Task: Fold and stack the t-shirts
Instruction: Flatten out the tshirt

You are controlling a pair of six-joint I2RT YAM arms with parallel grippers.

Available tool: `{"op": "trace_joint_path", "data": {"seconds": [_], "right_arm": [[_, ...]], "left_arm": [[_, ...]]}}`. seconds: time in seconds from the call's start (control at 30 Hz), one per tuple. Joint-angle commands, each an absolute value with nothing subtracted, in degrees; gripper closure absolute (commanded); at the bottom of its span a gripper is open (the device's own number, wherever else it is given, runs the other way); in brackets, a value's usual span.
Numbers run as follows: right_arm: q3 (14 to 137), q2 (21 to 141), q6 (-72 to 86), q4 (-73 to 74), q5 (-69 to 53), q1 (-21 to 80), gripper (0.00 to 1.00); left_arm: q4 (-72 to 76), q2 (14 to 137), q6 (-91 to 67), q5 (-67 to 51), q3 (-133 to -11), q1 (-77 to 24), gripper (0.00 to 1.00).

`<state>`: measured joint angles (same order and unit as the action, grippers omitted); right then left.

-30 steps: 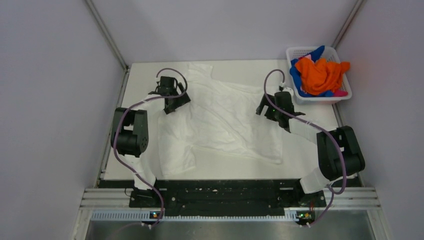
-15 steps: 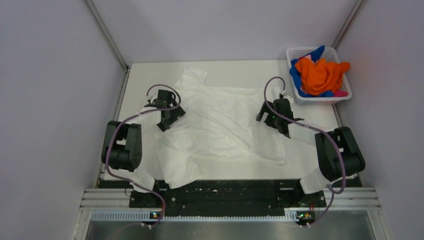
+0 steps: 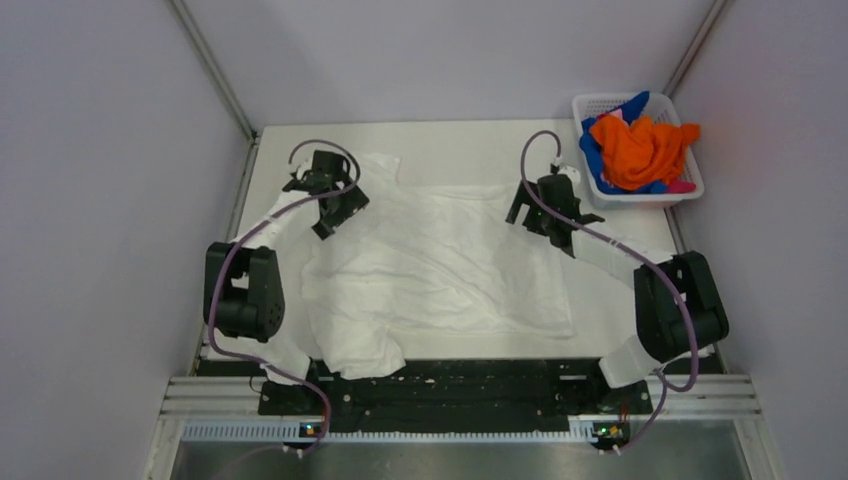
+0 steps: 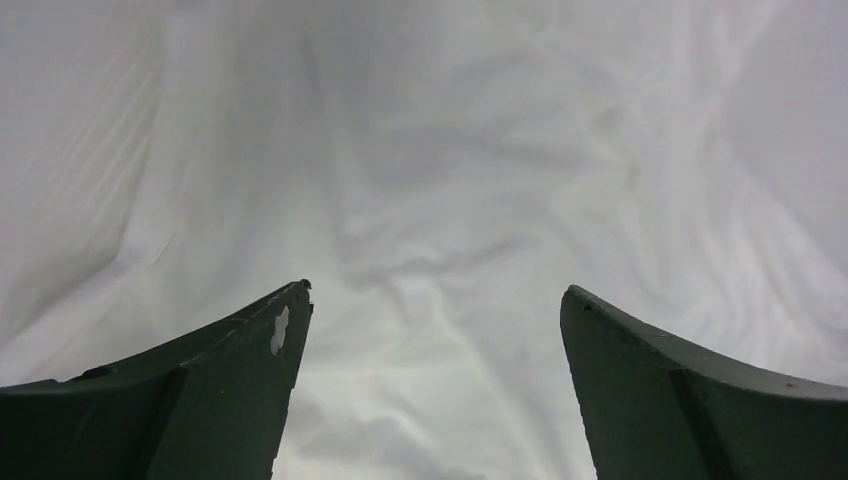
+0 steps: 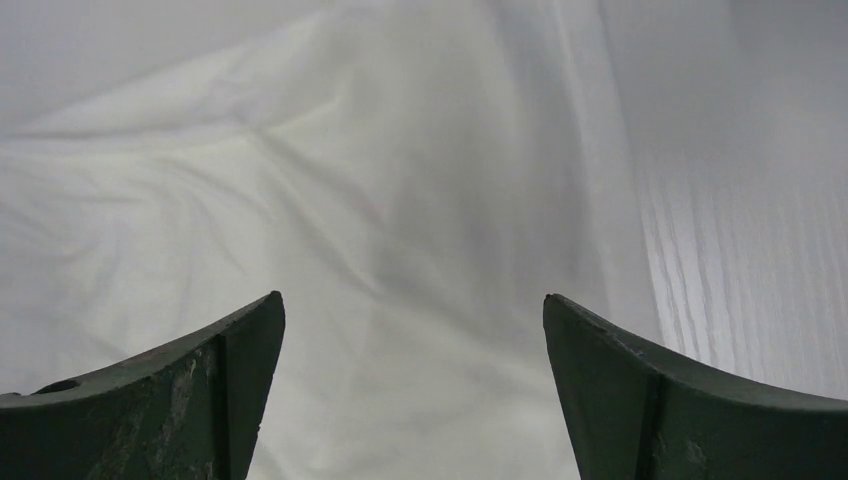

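White t-shirt: spread rumpled on table, left of basket.
Left gripper: fingers spread wide, empty, above the shirt's side farthest from basket.
Right gripper: spread wide, empty, just left of basket.
Orange t-shirt, blue t-shirt: heaped inside basket.

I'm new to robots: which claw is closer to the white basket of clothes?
The right gripper: it hovers just left of the basket, over the white t-shirt's edge. The left gripper is across the table, over the shirt's other side.
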<state>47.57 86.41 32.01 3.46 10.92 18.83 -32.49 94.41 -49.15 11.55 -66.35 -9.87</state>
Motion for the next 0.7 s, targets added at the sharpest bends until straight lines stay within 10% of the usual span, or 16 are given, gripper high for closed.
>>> {"op": "trace_joint_path", "data": {"seconds": [0.0,0.67], "right_arm": [[59.01,94.15,27.84,1.13,11.31,17.21,0.01],[88.26,125.43,26.25,4.75,2.37,9.54,0.01]], "left_arm": [[-26.58,101.51,-44.81,9.80,-78.37,-10.11,0.01],[-18.76,140.60,-41.94,4.57,-119.32,-7.44,0.01]]}}
